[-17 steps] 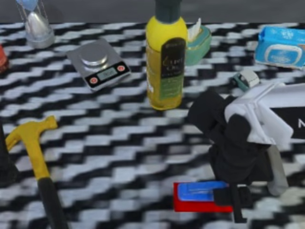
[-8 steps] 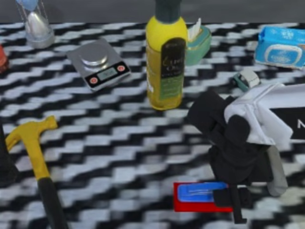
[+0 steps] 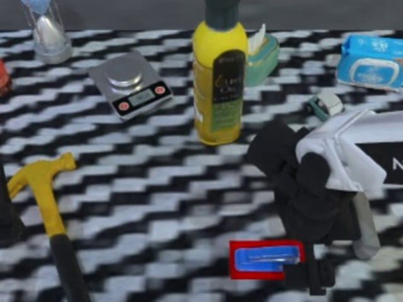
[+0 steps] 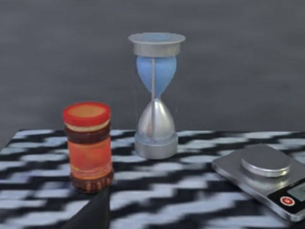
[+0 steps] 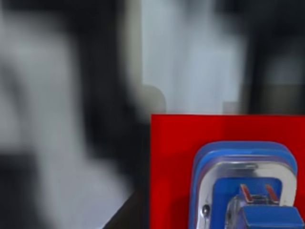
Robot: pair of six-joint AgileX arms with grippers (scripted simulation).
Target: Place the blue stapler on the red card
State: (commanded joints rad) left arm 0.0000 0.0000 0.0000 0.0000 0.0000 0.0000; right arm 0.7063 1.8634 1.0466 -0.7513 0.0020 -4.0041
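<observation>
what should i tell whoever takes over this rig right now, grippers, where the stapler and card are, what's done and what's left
Right gripper: at the near right of the table, at the right end of the blue stapler; whether its fingers are open or shut cannot be seen.
Left arm: parked at the table's left edge, idle.
Blue stapler: lying flat on the red card, within its edges, with red showing around it in the top view and the right wrist view.
Done: stapler is on the card.
Left: confirm the right gripper has let go, then lift it away without nudging the stapler.
</observation>
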